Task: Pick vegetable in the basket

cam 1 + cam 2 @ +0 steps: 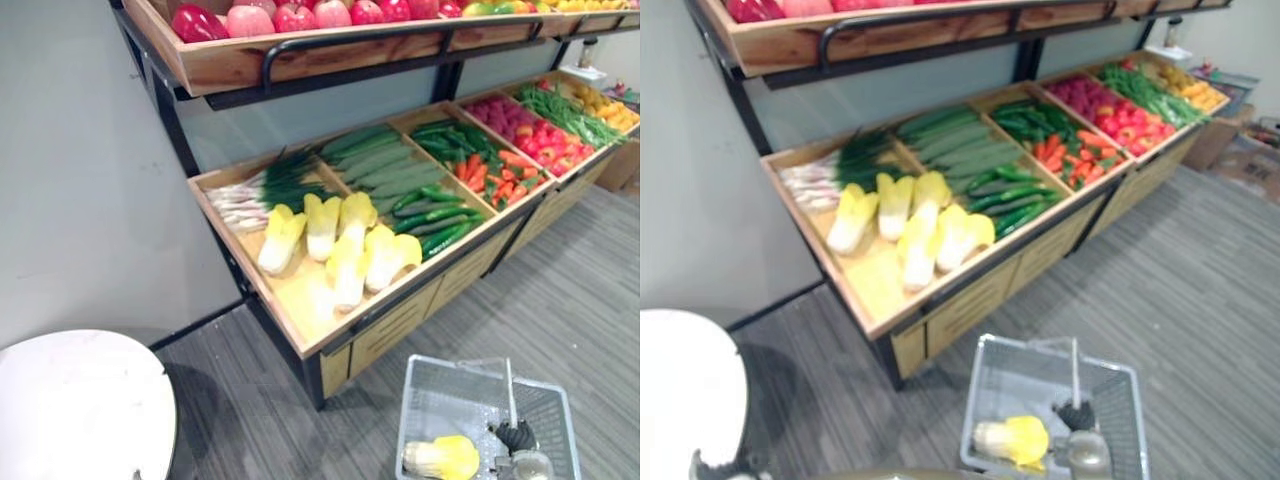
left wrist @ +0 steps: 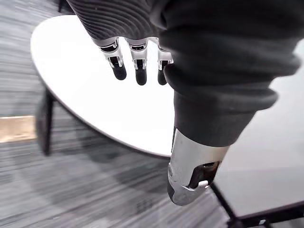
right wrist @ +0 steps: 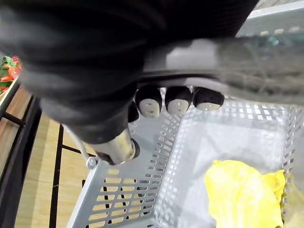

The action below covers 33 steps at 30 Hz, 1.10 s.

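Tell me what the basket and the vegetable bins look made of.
Basket: grey plastic by the look, matte, with moulded slotted walls. Vegetable bins: light wood, apparently unpainted, with plank sides and dividers. The frame holding them looks like black metal tubing.

No lettering, label, number or sign can be read anywhere in the scene. A small white object (image 1: 587, 73) at the far end of the long wooden produce stand (image 1: 390, 330), upper right of the frame, is too small to show any print.
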Motion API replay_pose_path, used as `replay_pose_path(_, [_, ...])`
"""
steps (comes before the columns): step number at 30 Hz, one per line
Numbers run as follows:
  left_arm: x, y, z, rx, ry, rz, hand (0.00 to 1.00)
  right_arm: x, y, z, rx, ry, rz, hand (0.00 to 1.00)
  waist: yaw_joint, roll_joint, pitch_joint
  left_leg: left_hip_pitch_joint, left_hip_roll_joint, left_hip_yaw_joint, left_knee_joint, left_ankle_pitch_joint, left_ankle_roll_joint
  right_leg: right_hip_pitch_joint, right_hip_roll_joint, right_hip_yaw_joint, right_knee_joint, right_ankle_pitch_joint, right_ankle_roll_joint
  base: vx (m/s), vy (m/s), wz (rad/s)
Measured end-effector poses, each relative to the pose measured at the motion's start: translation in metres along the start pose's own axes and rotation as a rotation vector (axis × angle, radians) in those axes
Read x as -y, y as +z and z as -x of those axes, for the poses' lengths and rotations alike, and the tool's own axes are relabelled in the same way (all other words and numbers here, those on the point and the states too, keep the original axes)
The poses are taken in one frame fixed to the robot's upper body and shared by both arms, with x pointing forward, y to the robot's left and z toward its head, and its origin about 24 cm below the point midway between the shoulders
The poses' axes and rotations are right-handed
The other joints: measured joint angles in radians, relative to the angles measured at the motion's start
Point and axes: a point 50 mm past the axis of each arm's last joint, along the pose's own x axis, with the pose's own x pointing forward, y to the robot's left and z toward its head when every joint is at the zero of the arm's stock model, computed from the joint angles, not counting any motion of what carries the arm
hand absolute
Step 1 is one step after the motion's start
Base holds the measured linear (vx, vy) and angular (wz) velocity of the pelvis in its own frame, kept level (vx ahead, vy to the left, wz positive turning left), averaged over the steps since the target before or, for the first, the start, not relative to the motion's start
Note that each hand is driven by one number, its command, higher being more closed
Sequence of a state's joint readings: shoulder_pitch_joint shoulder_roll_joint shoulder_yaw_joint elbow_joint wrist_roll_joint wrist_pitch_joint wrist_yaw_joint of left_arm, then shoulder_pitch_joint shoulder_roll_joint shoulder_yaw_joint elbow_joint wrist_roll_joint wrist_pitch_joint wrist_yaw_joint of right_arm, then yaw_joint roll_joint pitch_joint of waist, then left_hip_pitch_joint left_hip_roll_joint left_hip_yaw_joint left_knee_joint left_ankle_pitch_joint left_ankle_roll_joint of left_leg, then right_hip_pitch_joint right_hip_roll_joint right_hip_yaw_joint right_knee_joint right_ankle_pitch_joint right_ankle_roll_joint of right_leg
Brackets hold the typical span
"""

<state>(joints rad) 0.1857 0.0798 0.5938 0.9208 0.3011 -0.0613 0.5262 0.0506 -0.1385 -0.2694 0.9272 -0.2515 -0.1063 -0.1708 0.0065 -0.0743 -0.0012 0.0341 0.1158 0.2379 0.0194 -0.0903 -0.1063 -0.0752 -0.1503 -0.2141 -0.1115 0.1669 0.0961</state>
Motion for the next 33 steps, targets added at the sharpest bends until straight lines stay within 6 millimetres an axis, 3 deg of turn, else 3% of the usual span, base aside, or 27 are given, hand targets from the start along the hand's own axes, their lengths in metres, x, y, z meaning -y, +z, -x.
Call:
replay_pose_path(3, [0.004, -0.015, 0.003, -0.058, -0.064, -0.036, 0.00, -0.002, -0.002, -0.001, -0.015, 0.004, -0.021, 1.00, -0.001, 0.001, 0.002, 0.021, 0.001, 0.005, -0.019, 0.004, -0.007, 0.011, 0.003, 0.003, 0.000, -0.004, -0.002, 0.00, -0.012, -0.05])
replay_pose_path(7, [0.021, -0.027, 0.011, -0.093, -0.281, -0.115, 0.00, -0.002, -0.001, -0.001, -0.014, 0.010, -0.019, 1.00, -0.002, 0.004, 0.005, 0.029, 0.007, 0.025, -0.019, 0.000, -0.012, 0.011, 0.011, 0.013, 0.000, -0.016, -0.008, -0.01, -0.021, -0.09])
replay_pose_path(14, [0.037, -0.025, 0.020, -0.036, -0.421, -0.215, 0.00, -0.004, 0.001, -0.001, -0.007, 0.022, -0.011, 1.00, -0.002, 0.009, 0.015, 0.059, 0.012, 0.047, -0.036, -0.005, -0.019, 0.020, 0.020, 0.032, 0.002, -0.020, -0.005, 0.01, -0.009, -0.09])
replay_pose_path(16, [0.040, -0.022, 0.021, -0.017, -0.446, -0.238, 0.00, -0.005, 0.001, -0.002, -0.008, 0.024, -0.012, 1.00, -0.002, 0.002, 0.022, 0.051, 0.019, 0.051, 0.008, -0.032, -0.020, 0.028, 0.021, 0.036, 0.006, -0.023, -0.001, 0.03, 0.003, -0.08])
replay_pose_path(18, [0.045, -0.016, 0.022, 0.023, -0.483, -0.266, 0.00, -0.004, 0.004, -0.003, 0.000, 0.023, -0.014, 1.00, -0.002, 0.004, 0.042, -0.018, 0.058, 0.053, 0.190, -0.126, -0.012, 0.027, 0.034, 0.051, 0.018, -0.023, 0.000, 0.02, 0.020, -0.23])
replay_pose_path(19, [0.047, -0.013, 0.022, 0.039, -0.493, -0.274, 0.00, -0.004, 0.006, -0.003, 0.005, 0.021, -0.016, 1.00, -0.002, 0.018, 0.051, -0.026, 0.070, 0.054, 0.228, -0.150, -0.011, 0.027, 0.039, 0.057, 0.032, -0.022, -0.001, 0.01, 0.050, -0.24])
replay_pose_path(21, [0.048, -0.004, 0.019, 0.082, -0.504, -0.297, 0.00, -0.002, 0.006, -0.003, 0.012, 0.013, -0.026, 1.00, -0.003, 0.011, 0.075, -0.061, 0.086, 0.061, 0.301, -0.193, -0.004, 0.005, 0.043, 0.071, 0.071, -0.024, 0.013, -0.07, 0.105, -0.28])
replay_pose_path(22, [0.047, 0.002, 0.016, 0.112, -0.503, -0.309, 0.00, -0.001, 0.010, -0.002, 0.031, 0.009, -0.030, 1.00, -0.003, 0.022, 0.069, -0.087, 0.091, 0.090, 0.324, -0.206, 0.008, -0.046, 0.042, 0.100, 0.103, 0.003, 0.051, -0.18, 0.170, -0.73])
replay_pose_path(23, [0.045, 0.008, 0.013, 0.132, -0.495, -0.317, 0.00, -0.001, 0.017, -0.003, 0.062, 0.011, -0.034, 1.00, -0.003, 0.010, 0.078, -0.105, 0.100, 0.135, 0.328, -0.211, 0.020, -0.101, 0.049, 0.127, 0.112, 0.065, 0.103, -0.22, 0.164, -1.25])
replay_pose_path(24, [0.042, 0.015, 0.008, 0.152, -0.483, -0.317, 0.00, -0.003, 0.024, -0.003, 0.090, 0.016, -0.040, 1.00, -0.002, 0.028, 0.078, -0.108, 0.119, 0.192, 0.325, -0.202, 0.038, -0.130, 0.073, 0.143, 0.051, 0.200, 0.088, -0.20, 0.113, -1.26])
replay_pose_path(25, [0.040, 0.013, 0.007, 0.148, -0.479, -0.321, 0.00, -0.004, 0.027, -0.003, 0.103, 0.020, -0.042, 1.00, 0.000, 0.037, 0.090, -0.112, 0.131, 0.223, 0.317, -0.192, 0.054, -0.136, 0.080, 0.130, 0.045, 0.221, 0.054, -0.19, 0.071, -1.09])
replay_pose_path(27, [0.036, 0.024, 0.001, 0.188, -0.462, -0.344, 0.00, -0.003, 0.032, -0.002, 0.131, 0.017, -0.044, 1.00, -0.015, 0.034, 0.121, -0.093, 0.143, 0.269, 0.284, -0.166, 0.071, -0.160, 0.055, -0.012, 0.246, 0.059, -0.008, -0.12, 0.075, -0.75])
replay_pose_path(28, [0.030, 0.025, -0.002, 0.199, -0.455, -0.356, 0.00, -0.001, 0.030, 0.000, 0.129, 0.010, -0.047, 1.00, -0.015, 0.028, 0.128, -0.053, 0.151, 0.313, 0.259, -0.148, 0.071, -0.137, 0.015, -0.138, 0.405, -0.052, -0.059, -0.05, 0.092, -0.78])
replay_pose_path(31, [0.022, 0.021, -0.005, 0.193, -0.460, -0.375, 0.00, -0.004, 0.035, 0.001, 0.157, 0.036, -0.030, 1.00, -0.014, 0.001, 0.138, 0.006, 0.150, 0.411, 0.251, -0.144, 0.069, -0.101, -0.030, -0.241, 0.466, -0.118, -0.104, -0.08, 0.023, -0.98])
replay_pose_path(33, [0.025, 0.023, -0.005, 0.193, -0.471, -0.365, 0.00, -0.008, 0.034, 0.002, 0.157, 0.053, -0.016, 1.00, -0.013, -0.018, 0.131, 0.045, 0.125, 0.471, 0.202, -0.111, 0.061, -0.091, -0.015, -0.255, 0.394, -0.108, -0.093, -0.08, -0.019, -0.94])
